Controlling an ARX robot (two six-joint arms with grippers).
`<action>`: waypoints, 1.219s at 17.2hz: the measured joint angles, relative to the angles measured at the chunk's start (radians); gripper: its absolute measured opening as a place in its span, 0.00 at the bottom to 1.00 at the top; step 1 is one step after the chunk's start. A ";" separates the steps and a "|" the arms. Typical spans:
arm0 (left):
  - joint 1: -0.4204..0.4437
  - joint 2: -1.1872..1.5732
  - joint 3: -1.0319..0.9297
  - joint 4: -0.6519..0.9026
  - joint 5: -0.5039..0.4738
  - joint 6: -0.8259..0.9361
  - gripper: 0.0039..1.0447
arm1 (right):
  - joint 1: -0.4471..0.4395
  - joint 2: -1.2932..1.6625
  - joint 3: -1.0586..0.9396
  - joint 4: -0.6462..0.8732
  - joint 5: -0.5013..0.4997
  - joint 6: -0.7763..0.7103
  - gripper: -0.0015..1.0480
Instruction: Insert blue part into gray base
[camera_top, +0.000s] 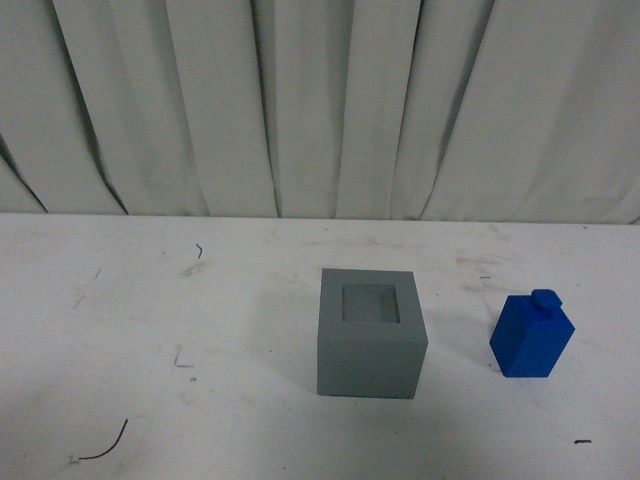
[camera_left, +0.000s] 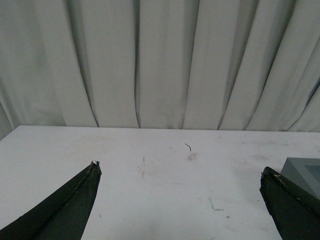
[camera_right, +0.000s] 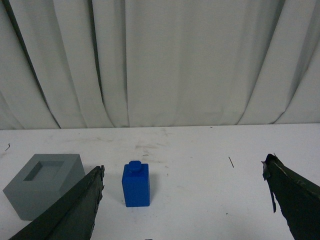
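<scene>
Desk (camera_top: 120, 300): white, scuffed.
Gray base (camera_top: 368, 335): recess facing up.
Blue part (camera_top: 532, 338): upright, right of base, apart.
Left jaws: wide, empty.
Right jaws: wide, empty.

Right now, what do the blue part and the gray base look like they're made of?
The blue part looks like matte plastic: even bright color, no glare. The gray base seems matte plastic or resin too: flat dull faces, crisp edges. Neither is certain.

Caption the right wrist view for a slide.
Open right gripper facing upright bright blue matte block, gray recessed matte cube beside it.
</scene>
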 joint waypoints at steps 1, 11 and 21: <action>0.000 0.000 0.000 0.000 0.000 0.000 0.94 | 0.000 0.000 0.000 0.000 0.000 0.000 0.94; 0.000 0.000 0.000 0.000 0.000 0.000 0.94 | 0.000 0.000 0.000 0.000 0.000 0.000 0.94; 0.000 0.000 0.000 0.000 0.000 0.000 0.94 | 0.000 0.000 0.000 0.000 0.000 0.000 0.94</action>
